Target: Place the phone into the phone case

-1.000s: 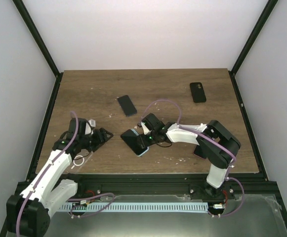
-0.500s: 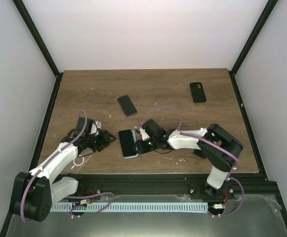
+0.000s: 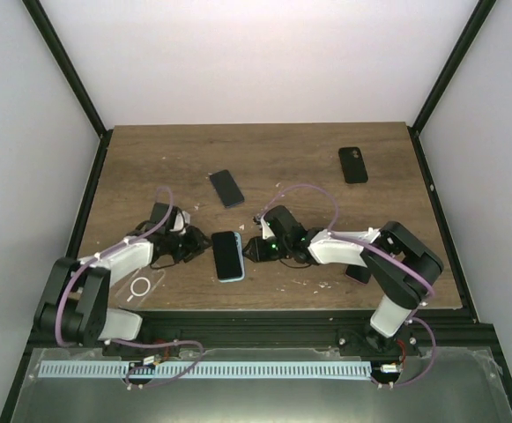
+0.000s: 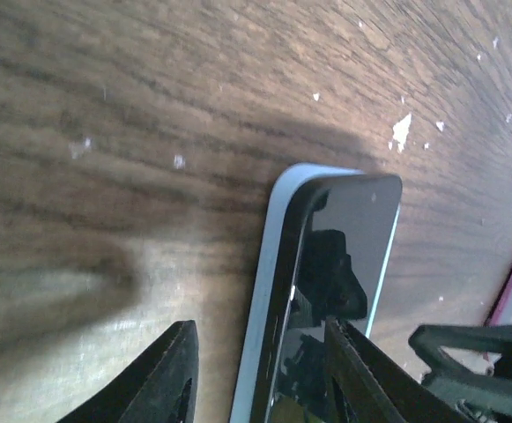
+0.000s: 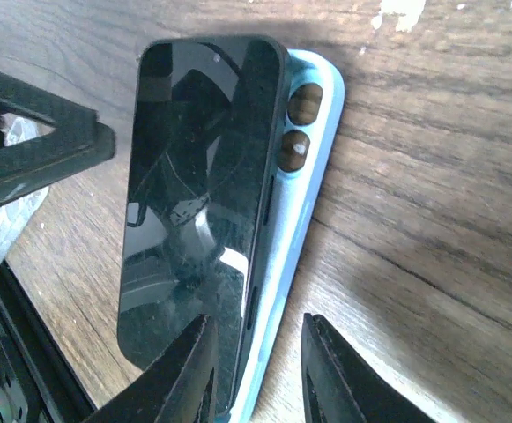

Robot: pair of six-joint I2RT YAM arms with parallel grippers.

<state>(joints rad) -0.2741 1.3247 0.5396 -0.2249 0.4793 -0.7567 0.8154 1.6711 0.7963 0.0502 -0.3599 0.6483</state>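
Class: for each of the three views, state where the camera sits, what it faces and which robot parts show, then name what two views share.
Top: above and behind the bases, looking down at the table; left arm and right arm show whole.
Left wrist: on the left arm, facing the phone lying on the blue case; its jaws, apart, at the bottom.
Right wrist: on the right arm, facing that phone from the opposite side; its jaws at the bottom.
Shared: both wrist views show phone, case and the other arm's jaws.
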